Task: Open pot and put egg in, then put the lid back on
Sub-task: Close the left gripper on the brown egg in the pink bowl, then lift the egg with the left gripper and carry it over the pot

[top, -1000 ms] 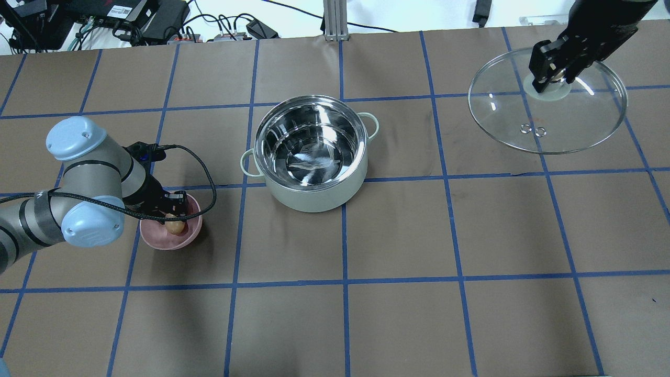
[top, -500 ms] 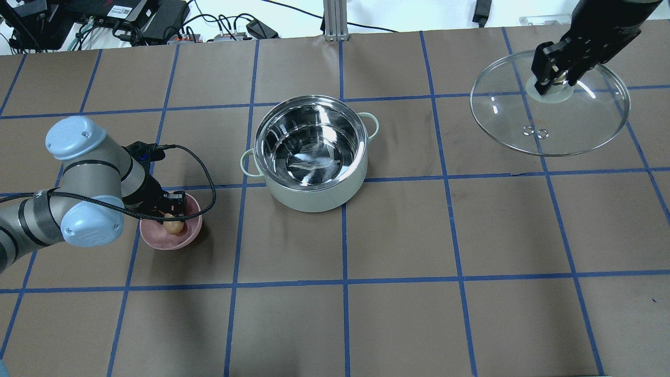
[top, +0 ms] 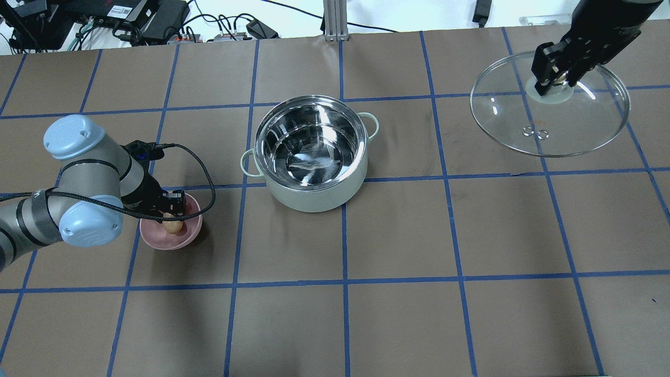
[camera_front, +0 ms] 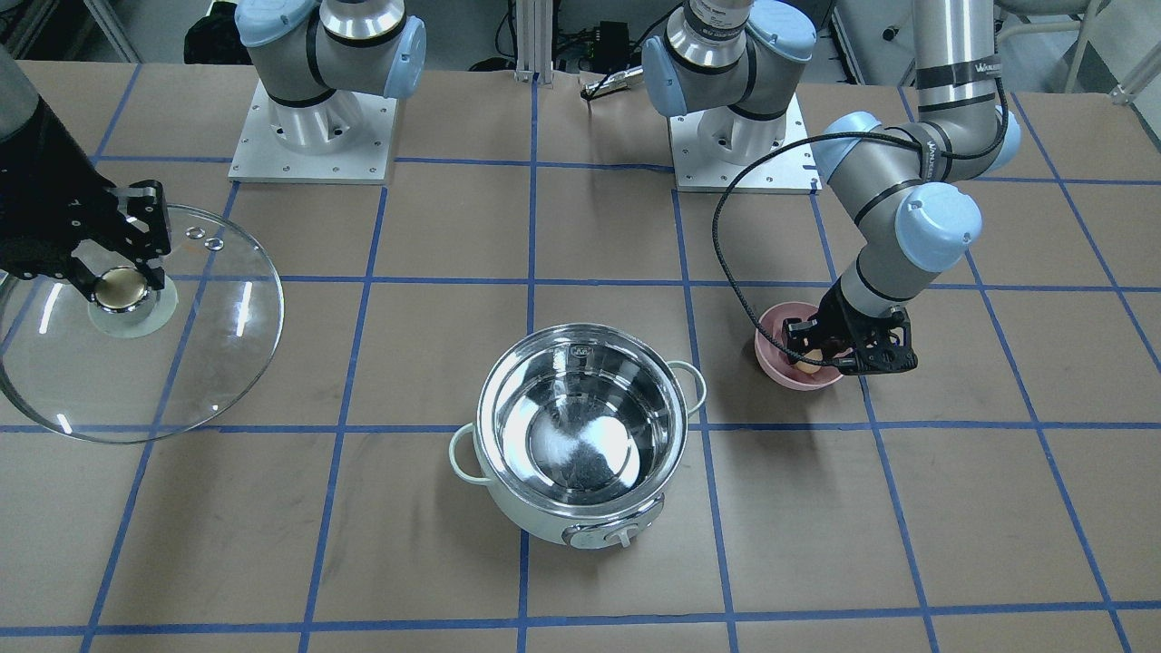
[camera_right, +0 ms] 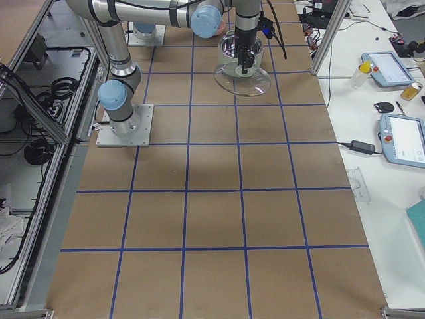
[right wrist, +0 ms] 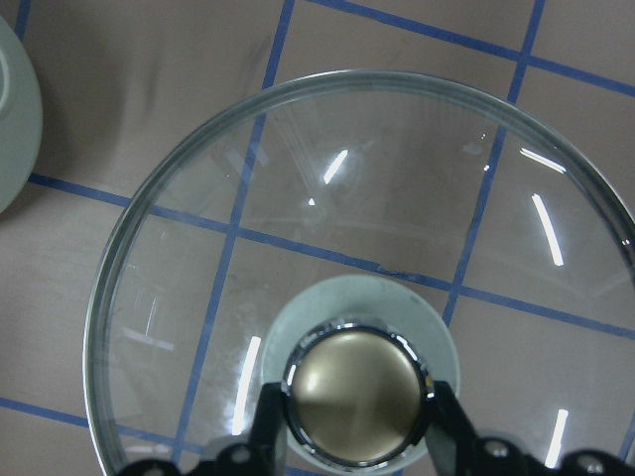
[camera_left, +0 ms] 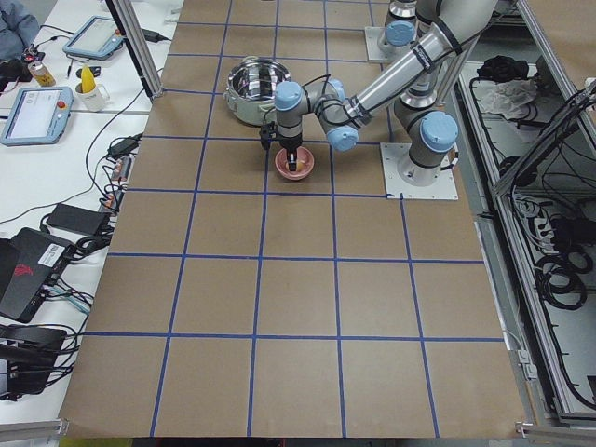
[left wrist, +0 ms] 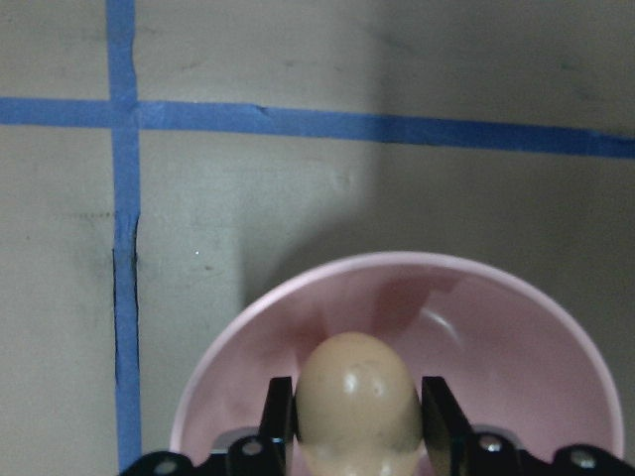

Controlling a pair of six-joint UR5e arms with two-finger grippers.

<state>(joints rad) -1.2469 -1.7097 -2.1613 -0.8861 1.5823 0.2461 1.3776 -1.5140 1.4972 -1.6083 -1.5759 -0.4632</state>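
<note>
The pale mint pot (top: 314, 196) stands open mid-table, its steel inside empty; it also shows in the front view (camera_front: 535, 524). My left gripper (top: 172, 213) reaches into a small pink bowl (top: 157, 242). In the left wrist view its fingers (left wrist: 279, 416) press both sides of the tan egg (left wrist: 355, 397). The egg also shows from overhead (top: 171, 226). My right gripper (top: 555, 78) is shut on the gold-topped knob (right wrist: 357, 397) of the clear glass lid (top: 565, 125). It holds the lid far right of the pot, over the table (camera_front: 181, 363).
Blue tape lines grid the brown table. The arm bases (camera_front: 313, 136) stand at the robot's edge. Cables and electronics (top: 131, 21) lie beyond the far edge. A black cable (top: 207, 178) loops from my left wrist over the bowl.
The right gripper kept the lid nearly still, away from the pot. The left gripper with the egg rose a little in the bowl.
</note>
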